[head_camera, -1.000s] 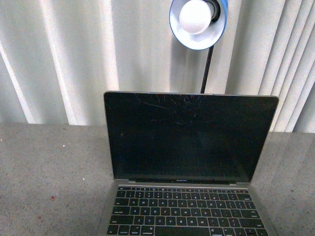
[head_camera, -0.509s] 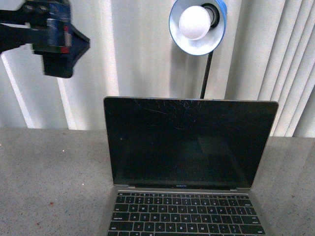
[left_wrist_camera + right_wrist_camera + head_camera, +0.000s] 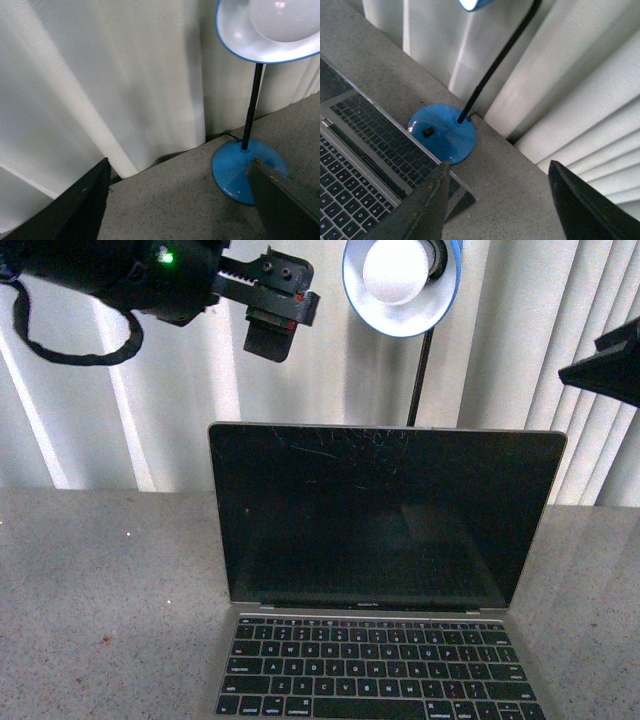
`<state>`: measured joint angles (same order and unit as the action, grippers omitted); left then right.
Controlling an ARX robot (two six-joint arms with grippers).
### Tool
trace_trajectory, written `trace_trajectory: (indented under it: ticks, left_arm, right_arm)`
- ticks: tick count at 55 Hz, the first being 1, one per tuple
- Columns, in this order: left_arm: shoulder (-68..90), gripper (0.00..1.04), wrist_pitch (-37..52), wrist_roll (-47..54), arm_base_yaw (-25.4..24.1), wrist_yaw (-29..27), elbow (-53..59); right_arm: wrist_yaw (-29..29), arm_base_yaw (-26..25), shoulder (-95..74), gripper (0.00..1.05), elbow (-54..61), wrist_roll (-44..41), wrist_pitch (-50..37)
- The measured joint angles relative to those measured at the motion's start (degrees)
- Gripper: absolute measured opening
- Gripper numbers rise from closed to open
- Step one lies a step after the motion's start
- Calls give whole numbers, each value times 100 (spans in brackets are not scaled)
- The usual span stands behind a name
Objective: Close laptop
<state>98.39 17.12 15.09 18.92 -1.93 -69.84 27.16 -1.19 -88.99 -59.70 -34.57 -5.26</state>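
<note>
The laptop (image 3: 385, 515) stands open on the grey table, its scratched black screen upright and facing me, with the black keys (image 3: 380, 670) at the bottom edge. My left gripper (image 3: 272, 325) hangs open high above the lid's left corner, clear of it. In the left wrist view its open fingers (image 3: 75, 205) frame bare table and a lamp's blue base. My right gripper (image 3: 600, 368) pokes in at the right edge, above the lid's right corner. The right wrist view has that gripper (image 3: 500, 210) open and empty, with the laptop's keys (image 3: 350, 200) beside one finger.
A blue desk lamp (image 3: 400, 285) with a white bulb stands behind the laptop, its shade between the two arms. Its round blue base (image 3: 240, 167) (image 3: 442, 132) sits on the table just behind the lid. A white pleated curtain (image 3: 150, 420) closes off the back.
My left arm has swung from the upper left corner rightward, towards the lamp. My right gripper has come into view at the right edge. The laptop has not moved.
</note>
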Motion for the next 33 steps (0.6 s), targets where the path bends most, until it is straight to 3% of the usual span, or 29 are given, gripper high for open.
trace_trajectory:
  ticks: [10,15,22,33]
  left_arm:
    - [557,40,-702,575,50,-7,-671]
    - [726,25,-999,699,11,-50,-892]
    - [953,4,-1447,809,-33,-85,-1290]
    - [1082,4,-2055,1071,-20,52,-1545]
  right_arm:
    - [256,195,-267,18,-619,-859,791]
    - [256,223,-426,4,-846,-1137,1084]
    - [280,247,-662,3,-1152,-1543,1510]
    - [236,254,-1029,3,-1554,-1873,1762]
